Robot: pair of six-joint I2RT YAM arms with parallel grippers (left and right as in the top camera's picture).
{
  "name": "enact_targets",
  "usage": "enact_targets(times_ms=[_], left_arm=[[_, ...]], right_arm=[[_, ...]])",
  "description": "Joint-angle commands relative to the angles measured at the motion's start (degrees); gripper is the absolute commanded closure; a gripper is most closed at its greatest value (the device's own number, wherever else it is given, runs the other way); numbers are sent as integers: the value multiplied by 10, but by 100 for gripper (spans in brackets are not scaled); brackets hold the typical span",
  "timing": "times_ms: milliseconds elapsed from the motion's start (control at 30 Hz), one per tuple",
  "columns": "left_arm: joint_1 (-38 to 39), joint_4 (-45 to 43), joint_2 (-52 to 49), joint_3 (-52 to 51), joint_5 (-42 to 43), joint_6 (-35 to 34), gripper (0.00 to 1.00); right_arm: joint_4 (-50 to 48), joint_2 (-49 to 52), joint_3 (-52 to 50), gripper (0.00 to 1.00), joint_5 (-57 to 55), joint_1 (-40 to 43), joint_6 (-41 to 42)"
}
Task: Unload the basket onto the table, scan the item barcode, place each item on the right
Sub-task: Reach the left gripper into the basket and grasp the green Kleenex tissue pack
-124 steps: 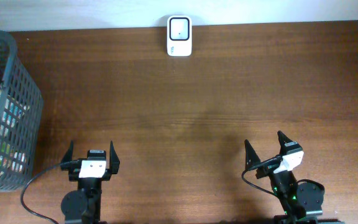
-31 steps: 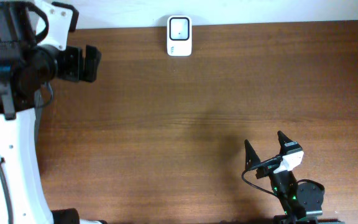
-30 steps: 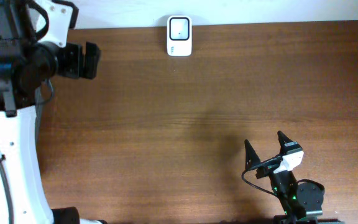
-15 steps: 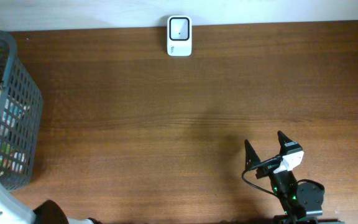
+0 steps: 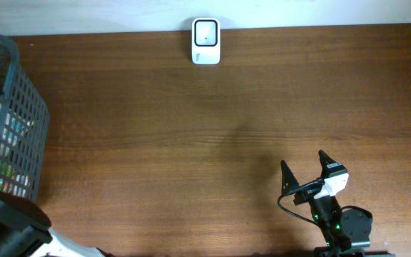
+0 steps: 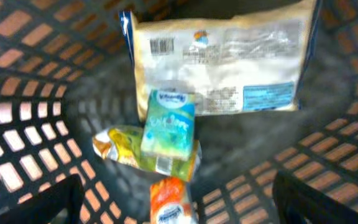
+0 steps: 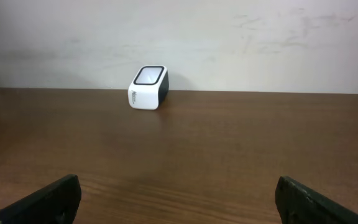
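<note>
In the left wrist view I look down into the black mesh basket. A large cream packet lies at its far side, with a barcode on its upper left corner. A small green and blue carton rests on a yellow-green packet, and an orange packet lies nearest. My left gripper hangs open above the orange packet, touching nothing. The white scanner stands at the table's far edge. My right gripper rests open and empty at the front right.
The basket fills the table's left end, its wall rising round the left gripper. Part of the left arm shows at the lower left corner. The right wrist view faces the scanner across bare wood, with a pale wall behind it.
The left arm has swung from the table's near left to over the basket, partly covering it in the overhead view. The right arm has not moved.
</note>
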State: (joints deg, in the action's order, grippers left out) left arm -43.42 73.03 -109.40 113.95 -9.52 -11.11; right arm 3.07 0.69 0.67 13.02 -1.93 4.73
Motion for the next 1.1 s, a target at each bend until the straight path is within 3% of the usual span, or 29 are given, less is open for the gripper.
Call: enact_targets(times_ms=[0, 200, 433, 567, 700, 867, 1067], left_arm=[[-16, -45, 0, -70, 54, 81, 2], [-18, -132, -11, -169, 18, 106, 2], [-19, -170, -55, -183, 7, 108, 11], [-19, -171, -66, -183, 7, 107, 39], [-19, -168, -79, -183, 7, 107, 45], [-19, -164, -79, -181, 11, 107, 81], [-18, -138, -62, -146, 39, 90, 93]], right_arm=[[2, -3, -3, 1, 3, -3, 2], [2, -3, -3, 1, 3, -3, 2], [2, -3, -3, 1, 3, -3, 2], [2, -3, -3, 1, 3, -3, 2], [2, -3, -3, 1, 3, -3, 2], [2, -3, -3, 1, 3, -3, 2], [2, -3, -3, 1, 3, -3, 2]])
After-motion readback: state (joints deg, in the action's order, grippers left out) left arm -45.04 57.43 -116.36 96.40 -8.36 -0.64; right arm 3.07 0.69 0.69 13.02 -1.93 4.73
